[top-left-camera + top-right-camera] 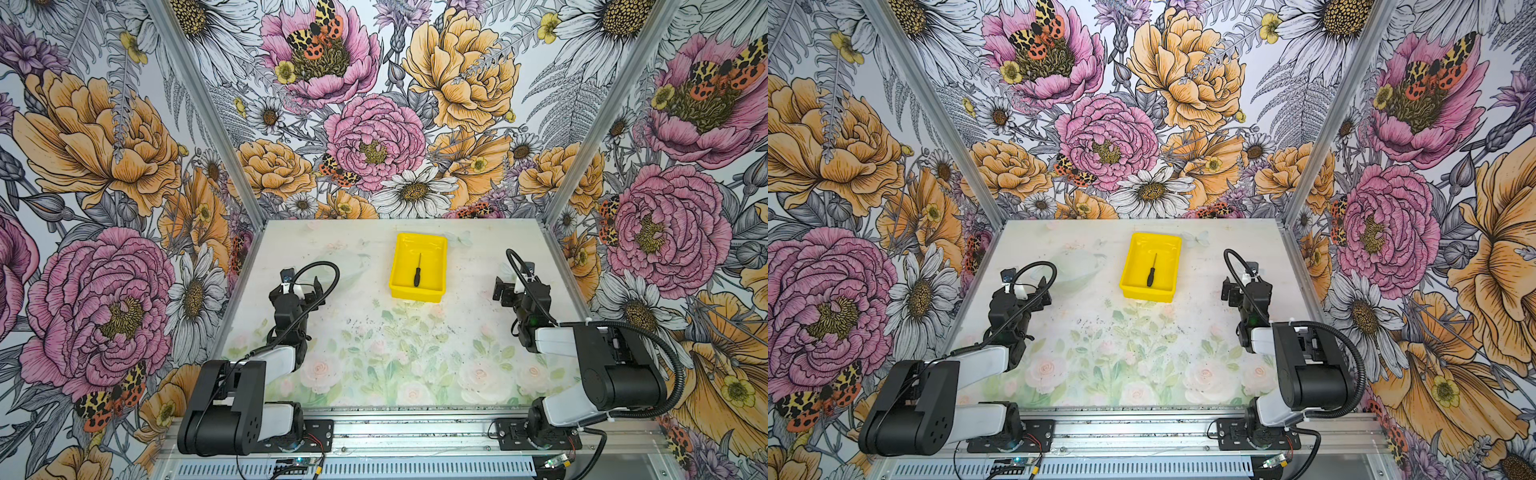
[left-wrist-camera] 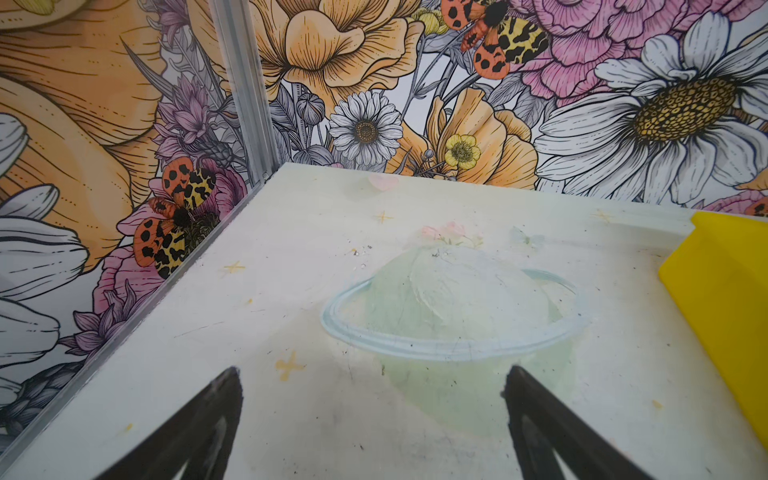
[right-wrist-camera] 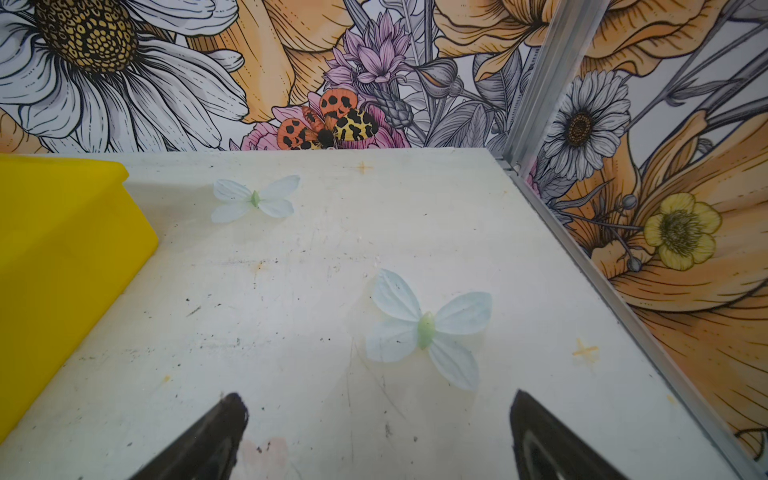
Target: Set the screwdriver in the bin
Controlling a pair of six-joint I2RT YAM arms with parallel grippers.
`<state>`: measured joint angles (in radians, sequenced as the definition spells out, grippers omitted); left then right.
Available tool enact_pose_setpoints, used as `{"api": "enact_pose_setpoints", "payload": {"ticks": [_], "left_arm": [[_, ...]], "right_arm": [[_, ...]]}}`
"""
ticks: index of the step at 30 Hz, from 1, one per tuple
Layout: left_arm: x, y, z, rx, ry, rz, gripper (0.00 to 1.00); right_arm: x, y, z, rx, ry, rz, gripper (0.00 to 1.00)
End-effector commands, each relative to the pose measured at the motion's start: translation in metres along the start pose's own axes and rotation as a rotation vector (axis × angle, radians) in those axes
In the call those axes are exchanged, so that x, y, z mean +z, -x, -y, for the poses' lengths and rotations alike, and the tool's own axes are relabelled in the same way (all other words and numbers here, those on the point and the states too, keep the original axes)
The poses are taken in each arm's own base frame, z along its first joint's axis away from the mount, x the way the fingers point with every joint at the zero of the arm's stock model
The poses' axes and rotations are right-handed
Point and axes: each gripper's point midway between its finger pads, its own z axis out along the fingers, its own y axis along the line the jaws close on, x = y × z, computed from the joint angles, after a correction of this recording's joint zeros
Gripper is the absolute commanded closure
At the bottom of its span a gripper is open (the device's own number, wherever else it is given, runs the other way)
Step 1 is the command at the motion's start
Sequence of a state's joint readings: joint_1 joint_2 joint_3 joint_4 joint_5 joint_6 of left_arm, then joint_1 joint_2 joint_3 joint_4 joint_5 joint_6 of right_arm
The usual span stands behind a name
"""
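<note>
I see the screwdriver (image 1: 417,271) lying flat inside the bin (image 1: 415,294), handle toward its near wall. The left gripper (image 2: 372,380), left of the bin, gapes wide and empty; the right gripper (image 3: 378,405), right of it, likewise.

The screwdriver (image 1: 1151,272) lies inside the bin (image 1: 1133,266).

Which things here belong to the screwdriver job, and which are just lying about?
Job: screwdriver, lying inside the yellow bin.
Not the job: butterfly pictures and a ringed planet picture on the table; flowered walls.
</note>
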<state>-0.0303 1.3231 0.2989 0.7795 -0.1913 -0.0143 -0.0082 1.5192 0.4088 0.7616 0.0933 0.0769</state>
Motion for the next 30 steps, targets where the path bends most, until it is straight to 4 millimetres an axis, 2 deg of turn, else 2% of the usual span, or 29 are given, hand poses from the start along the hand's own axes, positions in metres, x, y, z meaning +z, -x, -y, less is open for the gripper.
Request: {"api": "enact_pose_setpoints", "payload": {"ticks": [1,6,8,13,18,30], "left_arm": [[0.007,0.011,0.006,0.012,-0.053,0.062,0.01],[0.021,-0.009,0.019,0.049,-0.124,0.034,0.01],[0.023,-0.006,0.023,0.053,-0.149,0.048,0.01],[0.026,-0.008,0.013,0.029,-0.094,0.03,0.01],[0.033,-0.01,0.02,0.045,-0.128,-0.009,0.01],[0.034,-0.009,0.018,0.033,-0.13,-0.002,0.01]], "right_arm": [[0.002,0.013,0.0,0.002,0.012,0.047,0.0],[0.002,0.012,0.0,0.005,0.014,0.046,0.01],[0.002,0.013,0.0,0.004,0.014,0.047,0.0],[0.002,0.013,0.0,0.005,0.015,0.047,0.0],[0.002,0.013,0.0,0.005,0.015,0.047,0.01],[0.001,0.012,0.0,0.005,0.015,0.049,0.0]]}}
